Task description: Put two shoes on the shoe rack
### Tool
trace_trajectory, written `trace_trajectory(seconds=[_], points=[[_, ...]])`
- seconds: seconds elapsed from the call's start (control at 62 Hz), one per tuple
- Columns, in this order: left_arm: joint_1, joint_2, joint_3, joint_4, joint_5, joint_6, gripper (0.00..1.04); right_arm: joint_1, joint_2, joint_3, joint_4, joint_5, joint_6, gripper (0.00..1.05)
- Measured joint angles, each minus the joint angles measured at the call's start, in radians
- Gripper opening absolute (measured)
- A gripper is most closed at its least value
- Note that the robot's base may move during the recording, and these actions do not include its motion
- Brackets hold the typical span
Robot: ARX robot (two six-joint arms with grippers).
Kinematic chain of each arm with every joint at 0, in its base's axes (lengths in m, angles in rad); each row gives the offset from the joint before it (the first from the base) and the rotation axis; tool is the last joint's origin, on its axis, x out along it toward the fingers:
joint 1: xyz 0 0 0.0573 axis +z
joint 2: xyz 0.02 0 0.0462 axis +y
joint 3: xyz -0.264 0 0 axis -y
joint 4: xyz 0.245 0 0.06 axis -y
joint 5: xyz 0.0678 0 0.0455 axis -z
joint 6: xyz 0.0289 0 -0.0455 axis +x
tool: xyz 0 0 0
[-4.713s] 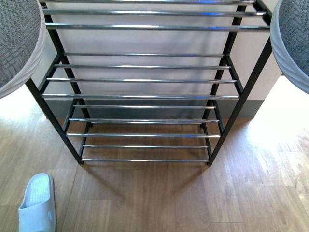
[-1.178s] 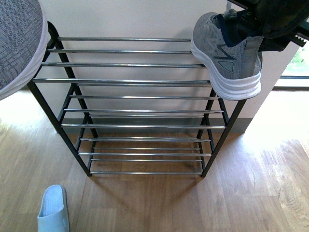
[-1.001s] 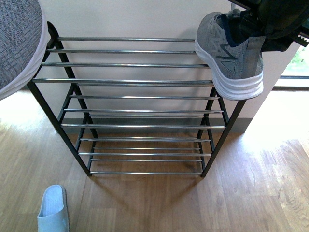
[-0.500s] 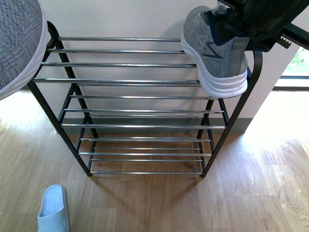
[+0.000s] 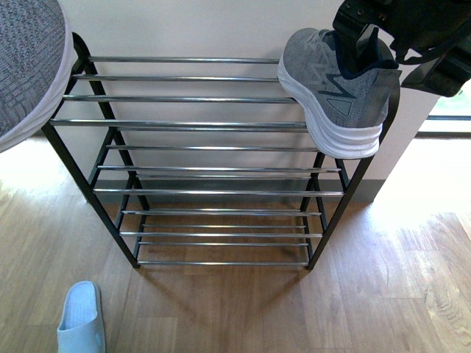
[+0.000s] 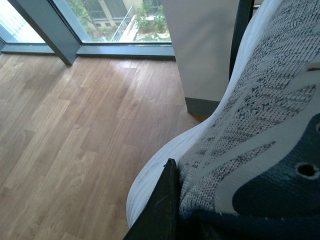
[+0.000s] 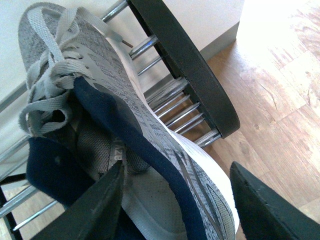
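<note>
While racked sneaker sits at the right end of the shoe rack top tier, heel over front rod | my right gripper jaws wide, straddling its collar | my left gripper clamps held sneaker beyond rack's left corner

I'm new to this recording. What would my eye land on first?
A white-soled grey knit sneaker lies on the top tier, right end, of the black-framed chrome-rod shoe rack; the right gripper is open, its fingers either side of the shoe's wall. A second grey knit sneaker looms at the front view's upper left, and a pale blue slide lies on the wooden floor, lower left.
</note>
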Motion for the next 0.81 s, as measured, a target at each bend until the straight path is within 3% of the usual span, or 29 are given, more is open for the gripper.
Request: trace_trajectory(seconds=[0.145, 0.436, 0.565, 0.807], points=[[0.000, 0.000, 0.000, 0.000, 0.000, 0.000, 0.02, -0.004, -0.130, -0.079, 0.050, -0.020, -0.026, 0.97], [0.000, 0.000, 0.000, 0.000, 0.000, 0.000, 0.02, -0.002, -0.372, -0.247, 0.170, -0.187, -0.151, 0.95], [-0.001, 0.000, 0.000, 0.000, 0.002, 0.000, 0.02, -0.060, -0.369, -0.233, 0.296, -0.356, -0.258, 0.95], [-0.001, 0.000, 0.000, 0.000, 0.001, 0.000, 0.02, -0.188, -0.636, -0.508, 0.519, -0.551, -0.465, 0.95]])
